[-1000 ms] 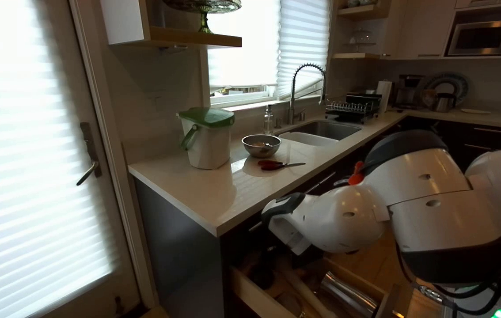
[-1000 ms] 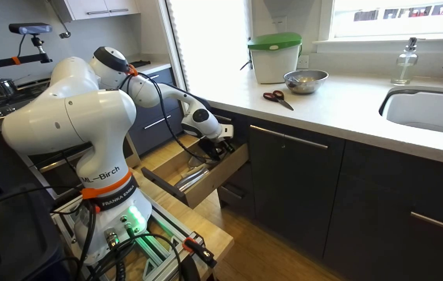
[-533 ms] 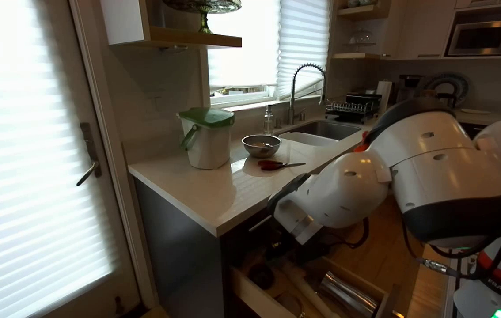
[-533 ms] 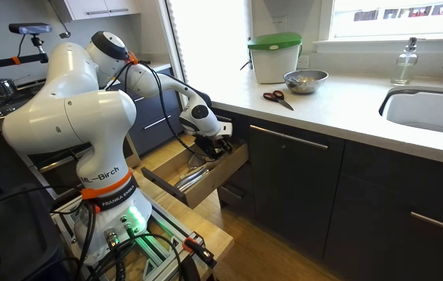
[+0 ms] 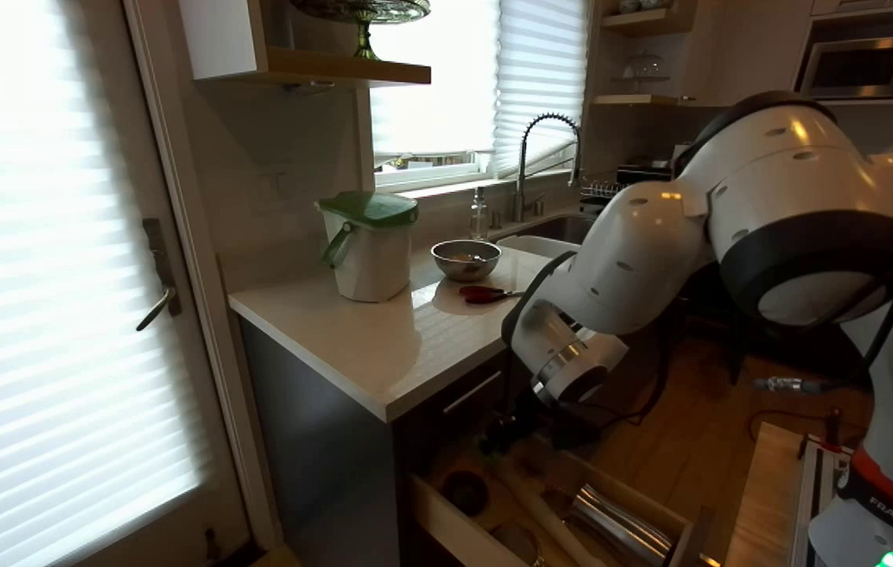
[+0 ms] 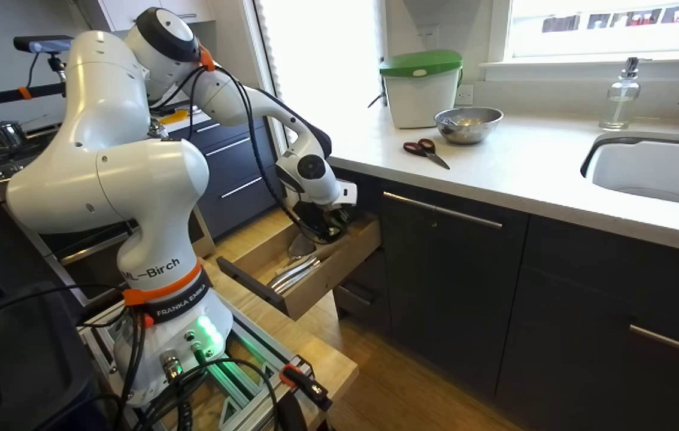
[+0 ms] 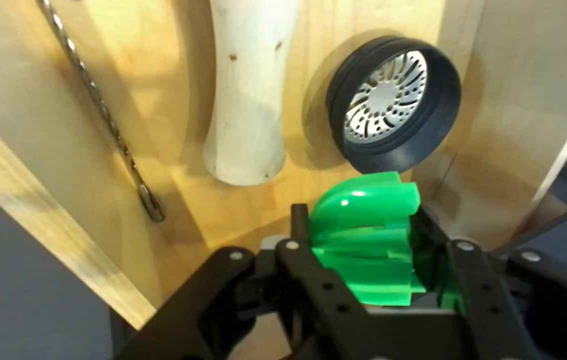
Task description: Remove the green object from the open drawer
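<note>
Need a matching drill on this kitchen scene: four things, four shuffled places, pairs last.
Things
1. Bright-green glossy object
2. Black ring with perforated silver centre
3. Red-handled metal scissors
4. Green glass pedestal stand

Places
A. On the wooden shelf
B. On the white countertop
C. Held in the black gripper
D. Lying in the light-wood drawer

Pairs: 1-C, 2-D, 3-B, 4-A
</note>
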Robot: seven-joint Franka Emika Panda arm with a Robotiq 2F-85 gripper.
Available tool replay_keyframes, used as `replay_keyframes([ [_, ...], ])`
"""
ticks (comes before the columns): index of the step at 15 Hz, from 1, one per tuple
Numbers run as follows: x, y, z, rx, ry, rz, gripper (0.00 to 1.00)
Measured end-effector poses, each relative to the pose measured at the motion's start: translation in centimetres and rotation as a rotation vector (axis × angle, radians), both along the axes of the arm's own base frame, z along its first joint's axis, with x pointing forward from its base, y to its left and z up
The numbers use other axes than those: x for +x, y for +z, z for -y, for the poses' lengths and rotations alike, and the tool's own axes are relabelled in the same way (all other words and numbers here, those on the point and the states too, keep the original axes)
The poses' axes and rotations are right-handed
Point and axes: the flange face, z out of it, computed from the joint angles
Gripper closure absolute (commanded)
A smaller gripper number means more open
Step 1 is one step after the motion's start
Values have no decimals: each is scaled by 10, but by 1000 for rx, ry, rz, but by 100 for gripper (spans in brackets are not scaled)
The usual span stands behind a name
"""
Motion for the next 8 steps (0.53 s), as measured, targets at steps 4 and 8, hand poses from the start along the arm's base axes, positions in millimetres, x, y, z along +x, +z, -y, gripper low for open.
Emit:
replay_keyframes([
  [4,-11,16,5,76,96,-51,76],
  [8,-19,35,1,154,227,-104,76],
])
